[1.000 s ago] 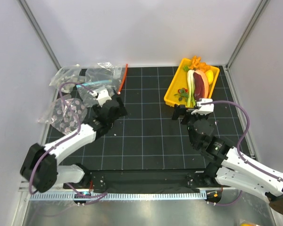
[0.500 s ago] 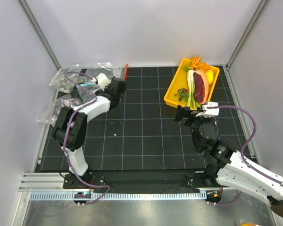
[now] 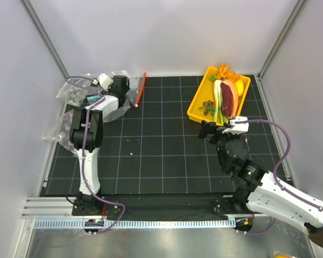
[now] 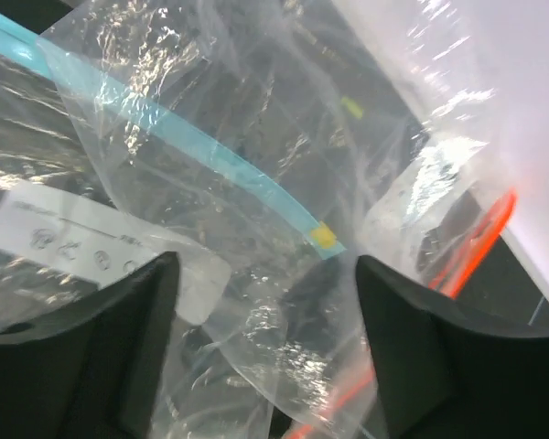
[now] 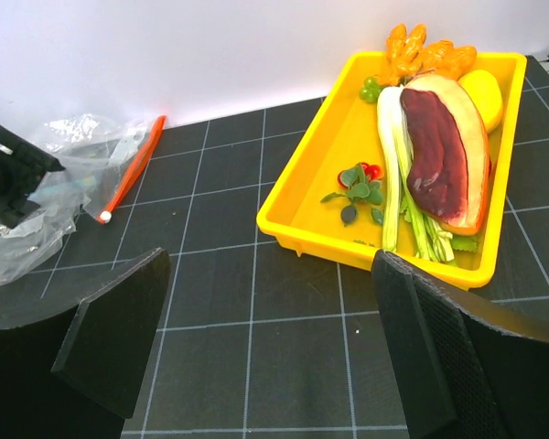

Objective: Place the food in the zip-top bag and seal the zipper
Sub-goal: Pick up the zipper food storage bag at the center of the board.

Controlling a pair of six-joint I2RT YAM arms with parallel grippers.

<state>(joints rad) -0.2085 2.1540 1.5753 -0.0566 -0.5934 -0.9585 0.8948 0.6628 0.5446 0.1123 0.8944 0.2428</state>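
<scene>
Since the earlier frame the left arm has swung from mid-table out to the far-left corner, while the right arm has stayed in place. In the top view the left gripper point(image 3: 118, 86) is stretched over a pile of clear bags, beside the crinkly clear zip-top bag point(image 3: 130, 90), whose orange-red zipper strip point(image 3: 140, 88) lies on the black gridded mat point(image 3: 161, 156). The right gripper point(image 3: 214, 130) hovers just short of the yellow rectangular plastic tray point(image 3: 196, 112), which holds a dark-red slab point(image 3: 229, 97), orange carrot pieces point(image 3: 224, 70) and small red and green bits point(image 3: 207, 106); the food is all in the tray, none in the bag. In the left wrist view the left gripper point(image 4: 265, 270) has its fingers spread wide above crumpled plastic: a clear bag with a light-blue strip point(image 4: 210, 155) is centred, the orange-red zipper strip point(image 4: 476, 242) at right. In the right wrist view the right gripper point(image 5: 270, 261) is spread wide, gripping nothing; the tray point(image 5: 284, 197) with slab point(image 5: 439, 151) and carrot pieces point(image 5: 421, 50) lies ahead, the zip-top bag point(image 5: 82, 137) far left.
</scene>
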